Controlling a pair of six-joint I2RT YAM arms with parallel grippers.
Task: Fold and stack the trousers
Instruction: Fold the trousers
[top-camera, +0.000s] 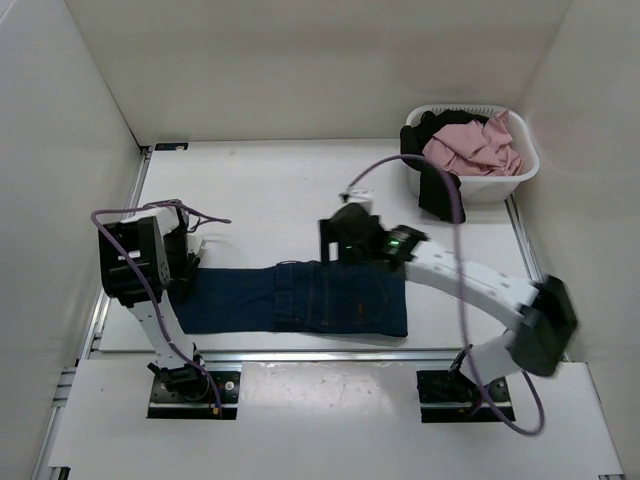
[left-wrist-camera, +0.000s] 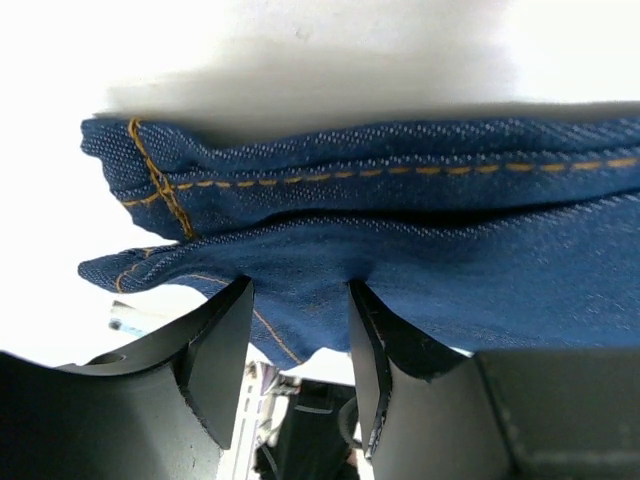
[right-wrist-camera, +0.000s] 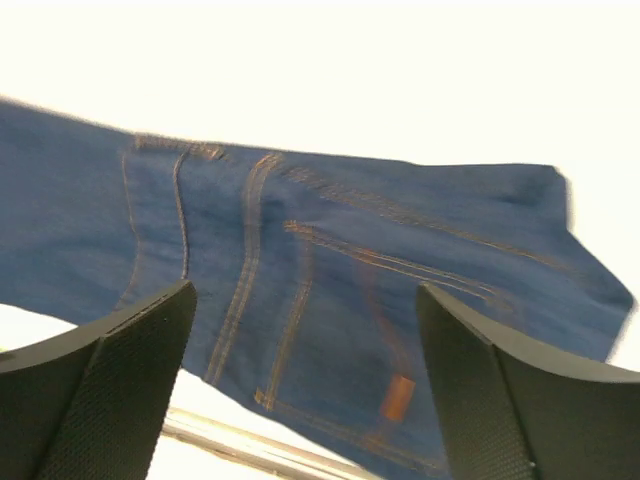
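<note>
Along near edge of counter (top-camera: 260, 190), trousers (top-camera: 310, 298) are laid flat; left pincer is part open at hem, right pincer (right-wrist-camera: 305, 292) is open over waist (top-camera: 392, 300). Risk: hem lost if dragged w/o waist lifted.

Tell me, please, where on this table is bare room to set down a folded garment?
The far-left and middle table, between the back wall and the jeans, left of the laundry basket, is bare. Crowded: the near strip, with jeans, left gripper, right gripper, and the basket corner.
</note>
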